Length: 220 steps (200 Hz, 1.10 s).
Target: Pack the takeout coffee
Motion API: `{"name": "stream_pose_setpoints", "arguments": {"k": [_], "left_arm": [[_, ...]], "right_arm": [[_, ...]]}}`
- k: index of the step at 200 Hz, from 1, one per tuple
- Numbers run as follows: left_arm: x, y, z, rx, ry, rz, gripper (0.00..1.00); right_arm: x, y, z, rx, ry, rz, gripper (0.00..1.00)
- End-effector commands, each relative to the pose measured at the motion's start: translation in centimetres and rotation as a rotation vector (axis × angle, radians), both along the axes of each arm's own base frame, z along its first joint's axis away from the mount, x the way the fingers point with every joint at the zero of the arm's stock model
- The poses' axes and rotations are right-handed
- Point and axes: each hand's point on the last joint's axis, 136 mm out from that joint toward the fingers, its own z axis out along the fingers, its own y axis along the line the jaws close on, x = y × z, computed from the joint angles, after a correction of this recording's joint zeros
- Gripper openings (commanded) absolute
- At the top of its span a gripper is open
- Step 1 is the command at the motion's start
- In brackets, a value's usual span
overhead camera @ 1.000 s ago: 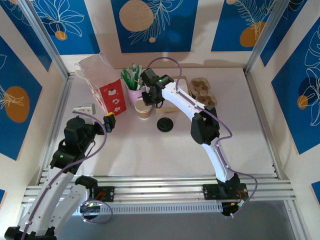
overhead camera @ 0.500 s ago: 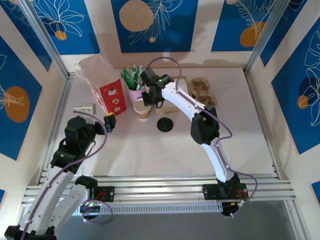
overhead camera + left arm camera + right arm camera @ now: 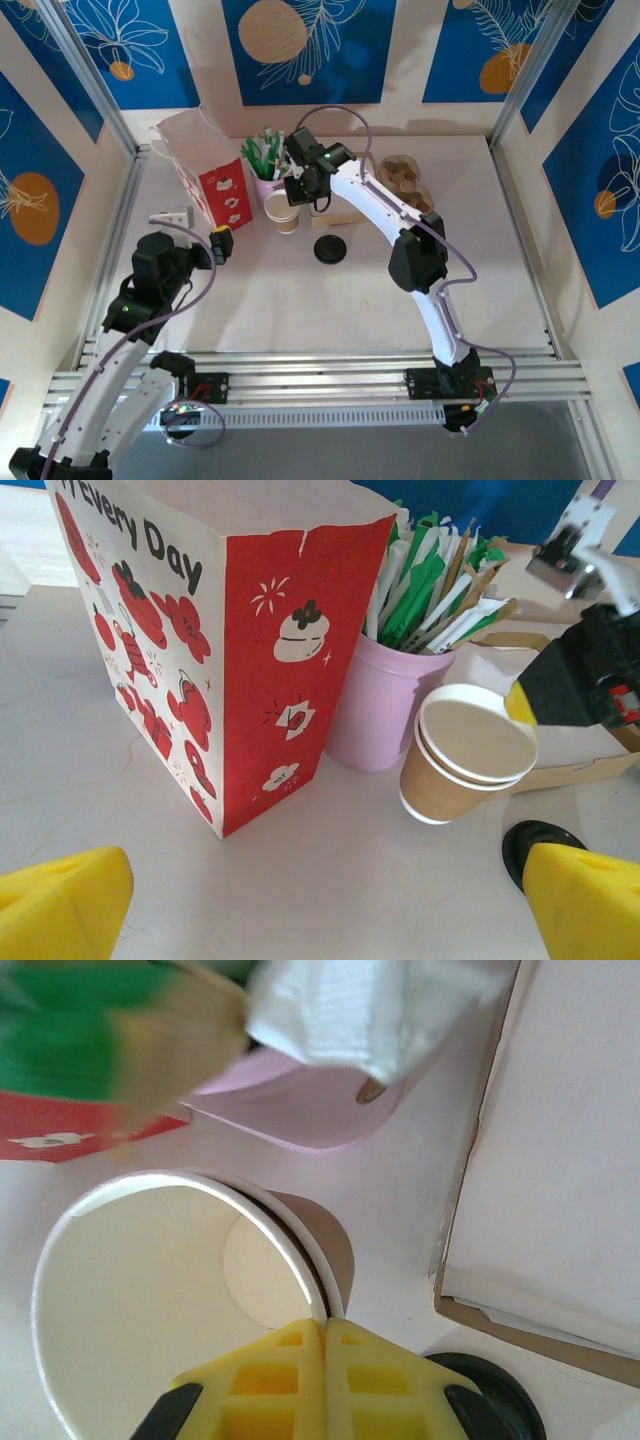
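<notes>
The takeout coffee cup (image 3: 283,213) is kraft brown with a white rim, and a second rim shows nested just under the first (image 3: 468,756). It leans a little beside the pink cup. My right gripper (image 3: 297,196) is shut on the cup's near rim (image 3: 325,1335), one yellow finger inside the wall and one outside. The pale inside of the cup (image 3: 150,1290) is empty. The flat black lid (image 3: 330,249) lies on the table just right of the cup (image 3: 492,1392). My left gripper (image 3: 218,243) stands open well to the left, its fingers wide apart (image 3: 320,920) with nothing between them.
A red-and-white paper bag (image 3: 205,165) stands open at the back left (image 3: 200,630). The pink cup of green-and-white sticks (image 3: 266,180) stands right behind the coffee cup. A flat kraft box (image 3: 560,1160) and a pulp cup carrier (image 3: 405,180) lie to the right. A small white block (image 3: 168,215) sits left.
My right gripper has closed onto the cup's rim, and cup and wrist have shifted slightly back and up. The left arm has not moved.
</notes>
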Motion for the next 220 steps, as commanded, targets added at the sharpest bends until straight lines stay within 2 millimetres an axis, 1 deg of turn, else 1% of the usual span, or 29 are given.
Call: {"name": "stream_pose_setpoints", "arguments": {"k": [1, 32, 44, 56, 71, 73, 94, 109, 118, 144, 160, 180, 220], "left_arm": [[-0.1, -0.7, -0.1, 0.014, 0.005, -0.040, 0.99], [0.3, -1.3, -0.6, -0.025, 0.048, -0.044, 0.94], [0.8, -2.4, -0.7, -0.070, 0.089, -0.076, 0.90], [1.4, -3.4, -1.4, -0.106, 0.165, -0.096, 0.87], [2.4, -4.1, -2.4, -0.104, 0.274, -0.084, 0.85], [2.6, -4.2, -2.8, -0.098, 0.295, -0.085, 0.84], [3.8, -4.7, -3.6, -0.078, 0.407, -0.056, 0.83], [4.4, -5.2, -3.4, -0.082, 0.417, -0.045, 0.82], [4.6, -5.5, -3.5, -0.096, 0.431, -0.040, 0.79], [5.0, -6.9, -5.0, -0.115, 0.519, -0.050, 0.69], [5.2, -7.8, -5.8, -0.111, 0.548, -0.051, 0.68], [5.5, -8.8, -6.0, -0.109, 0.553, -0.054, 0.68], [6.4, -10.2, -6.8, -0.112, 0.573, -0.049, 0.56]], "right_arm": [[-0.9, 0.3, 2.6, 0.048, -0.016, 0.018, 0.00], [-1.5, 0.4, 2.9, 0.089, 0.003, 0.031, 0.00], [-1.9, 0.6, 3.0, 0.102, 0.007, 0.045, 0.00], [-2.3, 0.8, 2.9, 0.106, 0.012, 0.058, 0.00], [-2.7, 0.9, 2.9, 0.102, 0.010, 0.072, 0.00], [-2.7, 0.9, 2.8, 0.101, 0.011, 0.072, 0.00], [-3.1, 0.9, 3.0, 0.109, 0.007, 0.086, 0.00], [-3.4, 0.8, 3.0, 0.117, 0.006, 0.092, 0.00], [-3.6, 0.8, 3.0, 0.120, 0.005, 0.093, 0.00], [-4.0, 0.8, 3.0, 0.126, 0.002, 0.106, 0.00], [-4.2, 0.8, 3.0, 0.128, 0.001, 0.112, 0.00], [-4.5, 0.9, 2.9, 0.131, 0.002, 0.124, 0.00], [-4.9, 1.0, 2.7, 0.121, -0.004, 0.145, 0.00]]}}
